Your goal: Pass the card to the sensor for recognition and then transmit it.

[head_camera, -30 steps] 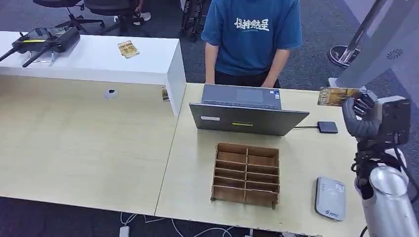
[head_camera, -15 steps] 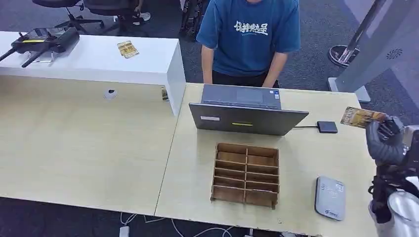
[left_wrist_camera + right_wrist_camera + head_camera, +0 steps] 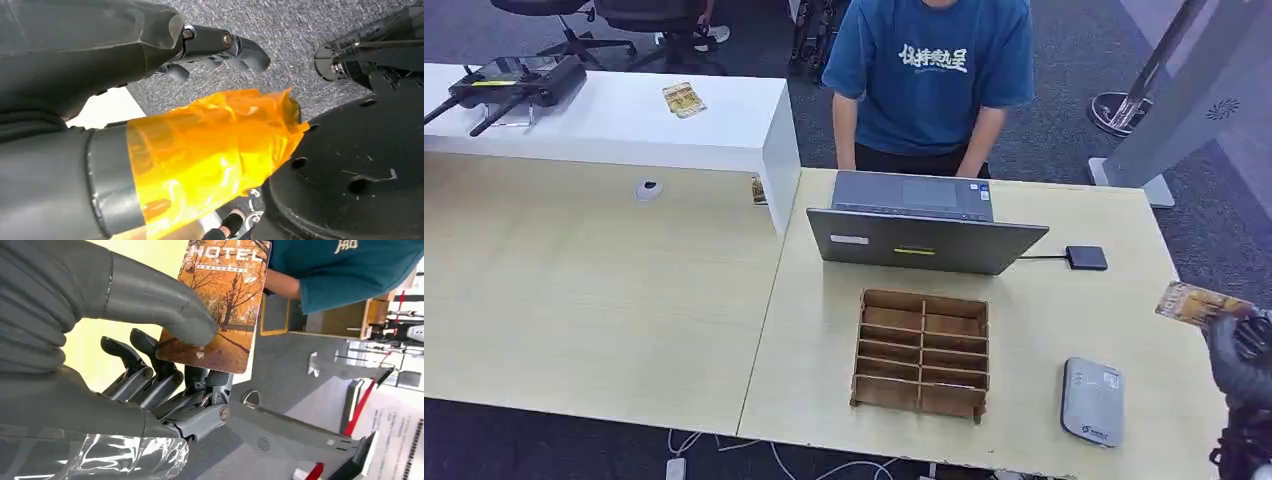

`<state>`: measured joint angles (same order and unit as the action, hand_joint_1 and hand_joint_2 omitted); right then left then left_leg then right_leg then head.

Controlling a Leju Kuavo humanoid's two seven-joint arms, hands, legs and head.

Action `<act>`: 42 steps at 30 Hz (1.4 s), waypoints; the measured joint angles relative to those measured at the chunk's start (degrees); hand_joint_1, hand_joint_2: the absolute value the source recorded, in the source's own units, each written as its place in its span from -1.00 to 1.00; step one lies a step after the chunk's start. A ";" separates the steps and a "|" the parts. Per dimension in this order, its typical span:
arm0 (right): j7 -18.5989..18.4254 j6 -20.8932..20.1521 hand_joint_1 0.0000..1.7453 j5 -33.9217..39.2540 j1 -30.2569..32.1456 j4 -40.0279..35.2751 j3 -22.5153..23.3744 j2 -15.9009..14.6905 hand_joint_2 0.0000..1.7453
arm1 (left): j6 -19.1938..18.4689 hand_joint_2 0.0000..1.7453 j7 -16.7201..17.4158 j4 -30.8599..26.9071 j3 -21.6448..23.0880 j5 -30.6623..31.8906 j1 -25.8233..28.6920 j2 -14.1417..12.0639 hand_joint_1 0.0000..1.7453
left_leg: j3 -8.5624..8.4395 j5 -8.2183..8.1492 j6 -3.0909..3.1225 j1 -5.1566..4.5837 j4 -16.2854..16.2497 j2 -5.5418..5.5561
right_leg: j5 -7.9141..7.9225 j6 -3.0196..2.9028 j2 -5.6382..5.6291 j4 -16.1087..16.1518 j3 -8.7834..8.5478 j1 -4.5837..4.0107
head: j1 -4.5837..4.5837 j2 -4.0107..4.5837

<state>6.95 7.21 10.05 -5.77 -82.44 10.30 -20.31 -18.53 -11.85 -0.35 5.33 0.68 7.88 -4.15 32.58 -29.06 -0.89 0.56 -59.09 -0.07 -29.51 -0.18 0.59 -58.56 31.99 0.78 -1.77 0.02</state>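
Right hand [image 3: 1239,352] sits past the right edge of the pale wooden surface [image 3: 1034,320], over dark carpet; thumb and fingers [image 3: 150,372] clamped on the orange autumn-print hotel card [image 3: 1202,303], held off the surface. Grey rounded card sensor [image 3: 1091,401] lies near the front right corner, bare wood around it. Open-topped wooden divider box [image 3: 922,353] stands left of the sensor; grey laptop [image 3: 916,222] and a person in a blue T-shirt [image 3: 929,75] behind. Left hand [image 3: 220,47] hangs over carpet, fingers curled, holding nothing
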 joint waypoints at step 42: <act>-0.02 0.28 1.00 -2.30 4.50 5.24 1.07 5.81 1.00 | -0.11 -1.00 -0.09 0.00 -1.09 0.81 0.00 -0.04 -1.00 | 0.00 0.00 0.00 0.00 0.01 -0.01 | 0.00 0.00 -0.03 0.00 0.00 0.00 | 0.00 0.00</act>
<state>6.93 7.50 7.76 -1.27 -77.20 11.37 -14.49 -18.64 -11.93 -0.35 4.24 1.49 7.88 -4.20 32.58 -29.06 -0.89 0.56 -59.08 -0.08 -29.52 -0.18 0.56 -58.56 31.99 0.77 -1.77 0.02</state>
